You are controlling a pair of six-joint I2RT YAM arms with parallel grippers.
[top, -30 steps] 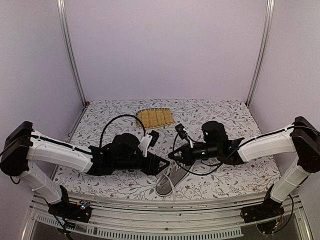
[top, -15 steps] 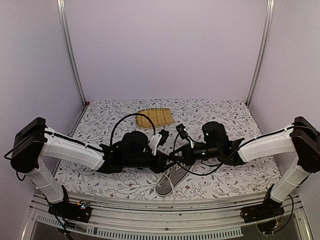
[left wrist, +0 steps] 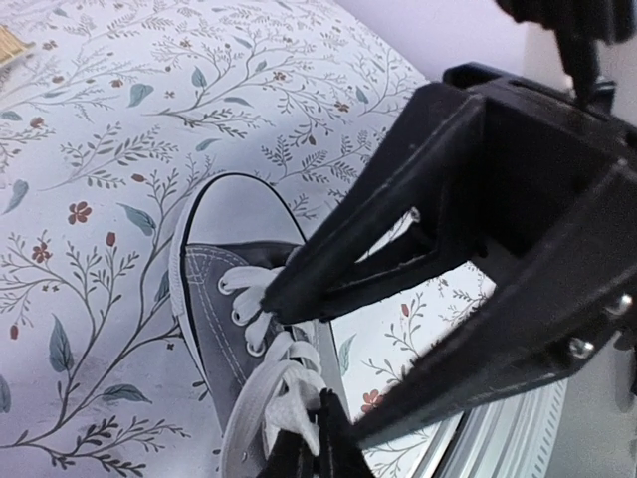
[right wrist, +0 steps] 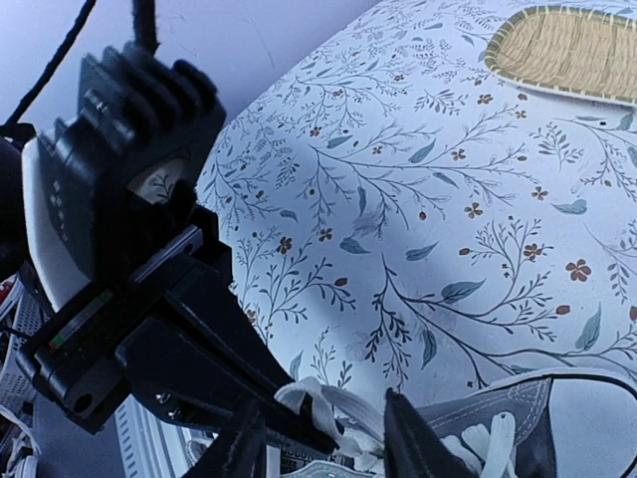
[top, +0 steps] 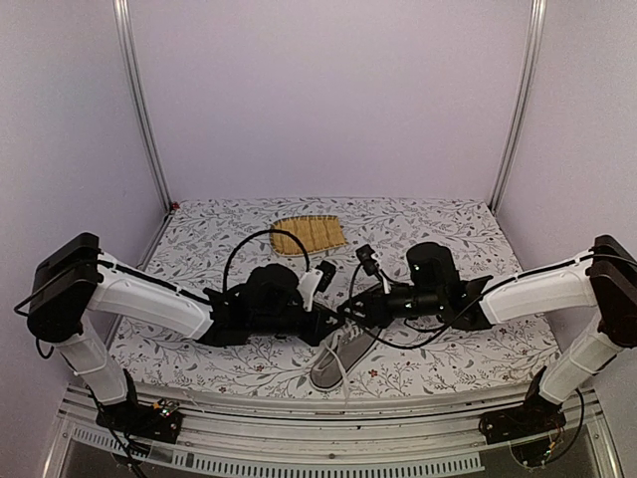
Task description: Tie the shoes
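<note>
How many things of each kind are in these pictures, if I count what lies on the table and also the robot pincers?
Grey sneaker: 1
Yellow woven mat: 1
Pincers: 2, the left pincer and the right pincer
Total: 4

Table [top: 478, 234] w/ floral cloth: grey sneaker [top: 333, 366] at near edge, approx centre; yellow woven mat [top: 309, 234] on far side, slightly left of centre.
</note>
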